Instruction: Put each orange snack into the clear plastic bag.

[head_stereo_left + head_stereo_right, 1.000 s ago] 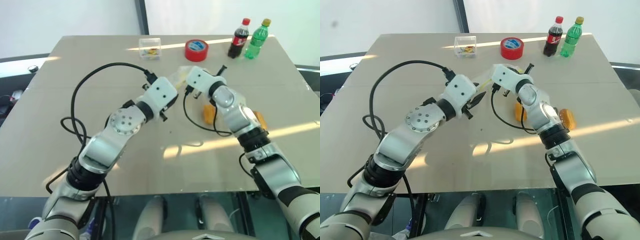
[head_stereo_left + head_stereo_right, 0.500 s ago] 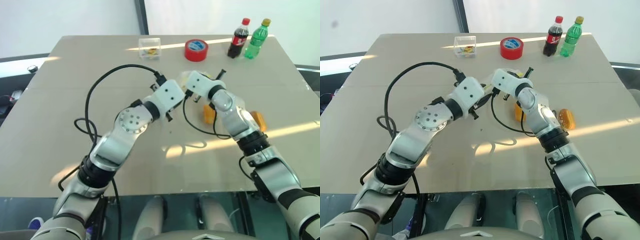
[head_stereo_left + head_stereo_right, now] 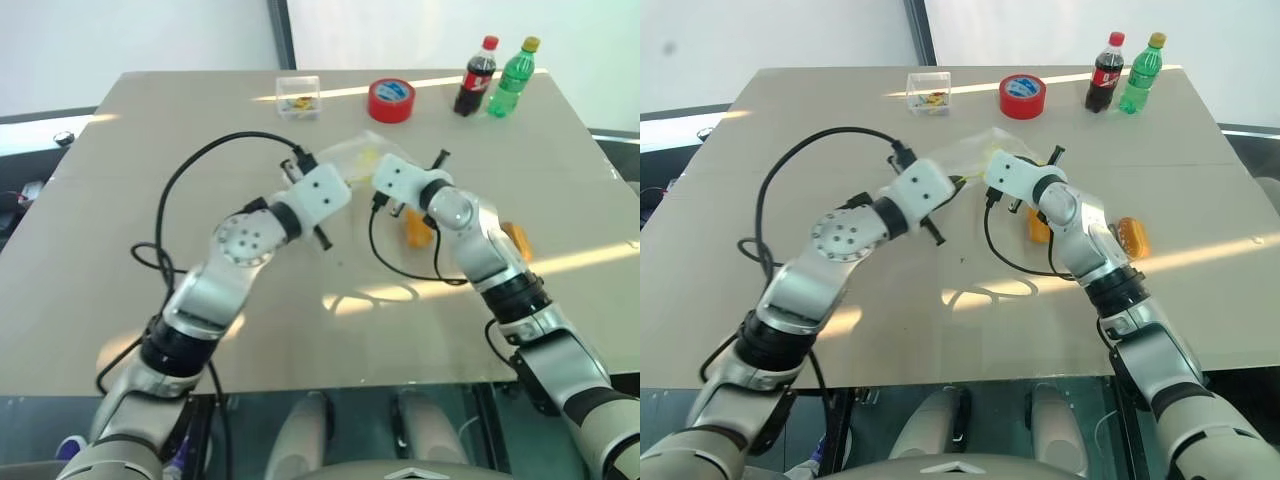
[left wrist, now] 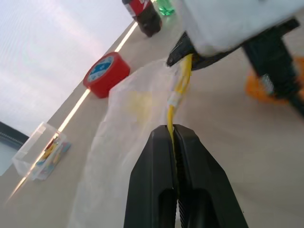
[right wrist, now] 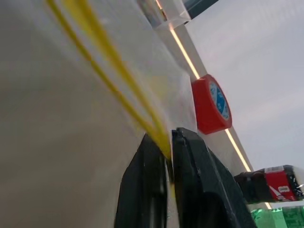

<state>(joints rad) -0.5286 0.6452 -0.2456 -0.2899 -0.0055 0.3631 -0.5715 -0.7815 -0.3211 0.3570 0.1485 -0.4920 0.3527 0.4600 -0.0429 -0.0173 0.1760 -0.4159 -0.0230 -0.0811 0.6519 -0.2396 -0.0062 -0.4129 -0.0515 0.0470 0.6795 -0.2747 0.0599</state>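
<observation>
Bag-opening step. Left end effector (image 4: 174, 130) pinched shut on the bag (image 4: 128, 118) seal strip; right end effector (image 5: 167, 142) nearly closed on the same strip, bag held above counter (image 3: 150, 180). Snacks (image 3: 417, 230) on counter beside right arm. Next, probably: spread the mouth, free one end effector to pick.

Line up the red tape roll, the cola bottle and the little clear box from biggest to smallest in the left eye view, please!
1. Cola bottle, tallest.
2. Red tape roll and little clear box: they look about alike, so no ranking.
All three sit at the table's far edge, so nearness hardly matters.
</observation>
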